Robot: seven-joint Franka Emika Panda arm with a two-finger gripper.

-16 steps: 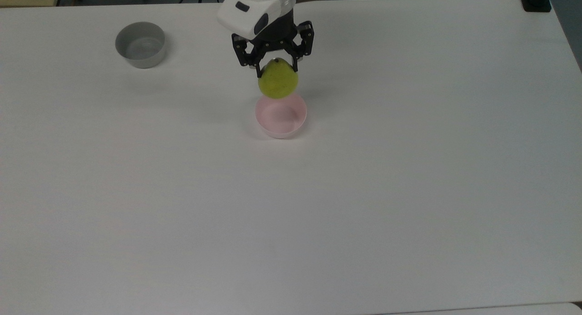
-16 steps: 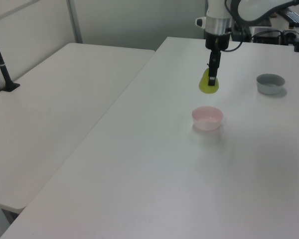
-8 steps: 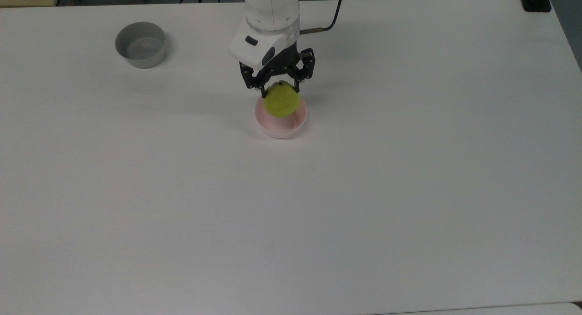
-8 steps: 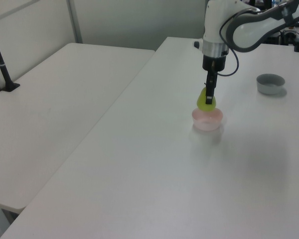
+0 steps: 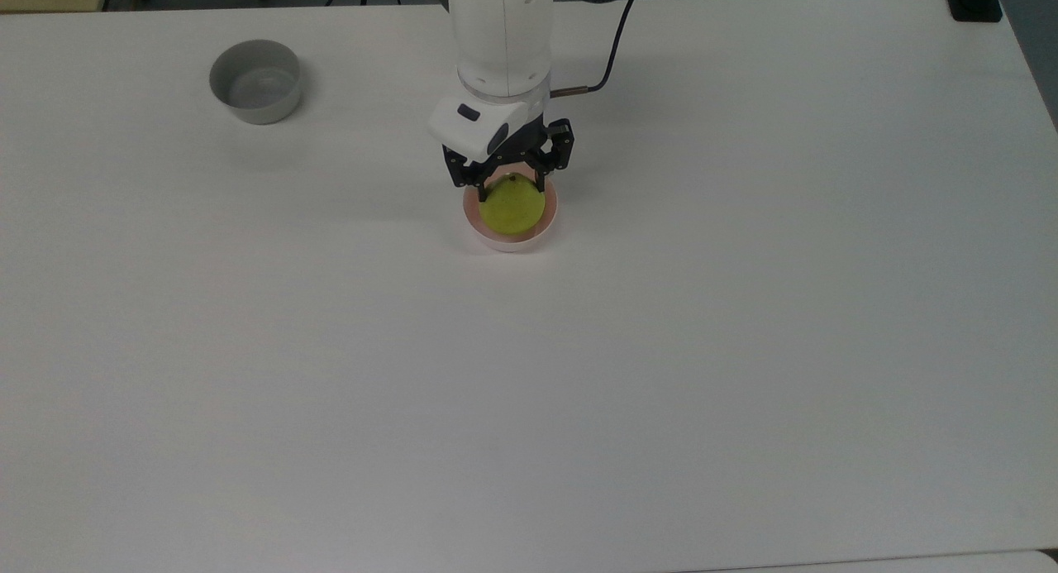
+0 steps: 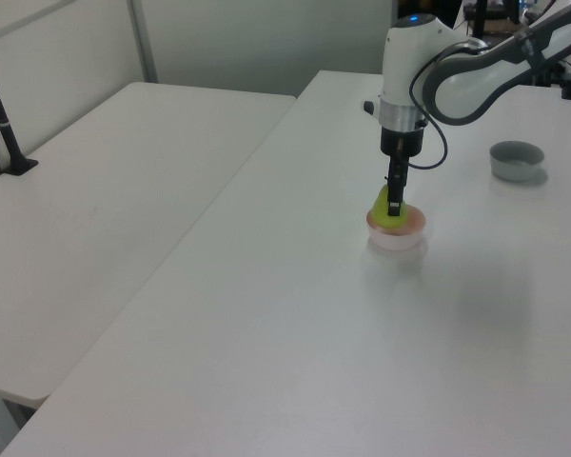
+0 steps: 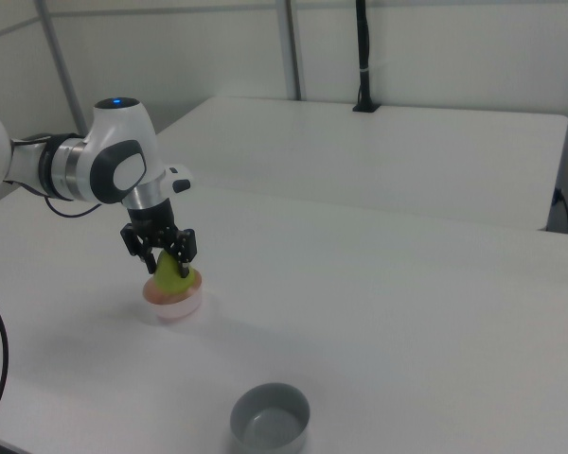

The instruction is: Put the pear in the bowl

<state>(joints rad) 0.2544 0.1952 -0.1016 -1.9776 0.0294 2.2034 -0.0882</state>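
The yellow-green pear (image 5: 512, 207) sits down inside the pale pink bowl (image 5: 506, 239) near the table's middle in the top view. My gripper (image 5: 509, 184) reaches straight down and is shut on the pear's upper part, one black finger on each side. In the left view the pear (image 6: 384, 208) pokes above the bowl's rim (image 6: 408, 228) with the gripper (image 6: 395, 204) on it. The right view shows the pear (image 7: 171, 275) in the bowl (image 7: 176, 303) under the gripper (image 7: 165, 262).
A grey bowl (image 5: 255, 81) stands at the top view's far left, well apart from the arm; it also appears as the grey bowl (image 7: 271, 417) at the right view's bottom. A second white table (image 6: 95, 181) adjoins on the left view's left.
The arm came down and toward the pink bowl, carrying the pear from above the bowl's far rim into the bowl. The grip stayed shut.
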